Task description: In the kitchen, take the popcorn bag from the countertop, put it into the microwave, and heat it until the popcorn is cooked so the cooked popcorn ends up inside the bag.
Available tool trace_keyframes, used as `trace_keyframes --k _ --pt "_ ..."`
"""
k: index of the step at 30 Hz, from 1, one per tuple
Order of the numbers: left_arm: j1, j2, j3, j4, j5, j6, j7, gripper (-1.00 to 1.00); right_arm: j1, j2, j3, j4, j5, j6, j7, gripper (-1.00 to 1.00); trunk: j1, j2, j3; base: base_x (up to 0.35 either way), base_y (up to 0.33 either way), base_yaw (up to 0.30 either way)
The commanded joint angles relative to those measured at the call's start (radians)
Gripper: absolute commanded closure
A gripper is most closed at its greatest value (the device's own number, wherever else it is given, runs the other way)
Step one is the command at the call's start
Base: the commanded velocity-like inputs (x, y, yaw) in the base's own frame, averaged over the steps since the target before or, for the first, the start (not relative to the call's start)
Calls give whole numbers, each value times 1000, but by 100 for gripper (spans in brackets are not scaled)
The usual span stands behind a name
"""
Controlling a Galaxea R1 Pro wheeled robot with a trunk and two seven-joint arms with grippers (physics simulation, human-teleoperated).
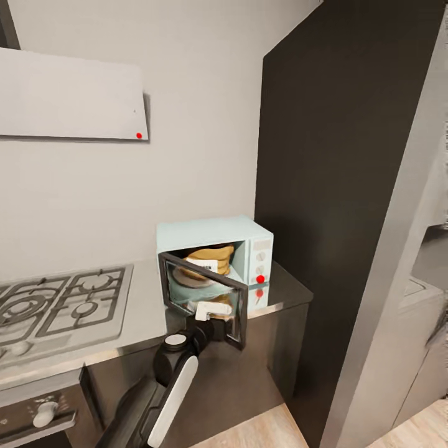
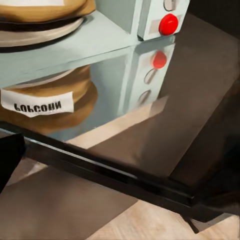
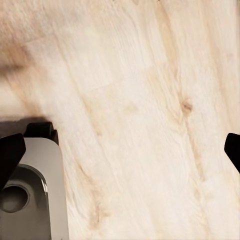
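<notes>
In the head view we saw the popcorn bag (image 1: 210,257) already inside the mint-blue microwave (image 1: 214,231), which stood on the steel countertop (image 1: 143,311) at about 3 o'clock from the gas hob (image 1: 59,305). The microwave door (image 1: 202,298) hung half open, and our left gripper (image 1: 211,309) sat at its outer edge; we could not tell whether it was clenched or released. We judged the risk to be a push glancing off that edge, leaving the door ajar, or shoving the whole light oven backward. In the left wrist view the bag's white label (image 2: 36,102), mirrored in the glossy steel, read "POPCORN" in reverse, at roughly 9 o'clock from the red round light (image 2: 168,23). In the right wrist view the right gripper (image 3: 122,150) hung released, its fingertips (image 3: 10,152) spread wide, over the wooden floor (image 3: 135,100).
</notes>
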Motion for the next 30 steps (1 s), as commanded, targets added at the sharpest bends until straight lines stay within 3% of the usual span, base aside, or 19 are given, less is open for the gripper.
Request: trace_keyframes --k 1,9,14,21,30 --pt "-1 0 -1 -1 13 2 9 -100 -2 -1 -8 3 11 -2 -4 -100 0 -1 -1 233 0 -150" --pt "-1 0 -1 -1 12 2 17 -100 -2 -2 -6 3 13 -1 -5 -100 0 -1 0 275 0 -26" --pt "-1 -7 -12 0 14 3 92 -100 -2 -1 -5 3 17 -1 -5 -100 0 -1 0 296 0 0" --pt "-1 -19 -64 0 18 2 94 -100 -2 -1 -5 3 17 0 -5 -100 0 -1 0 296 0 0" --pt "-1 -19 -70 0 16 1 95 -100 -2 -1 -5 3 17 0 -4 -100 0 -1 0 306 0 0"
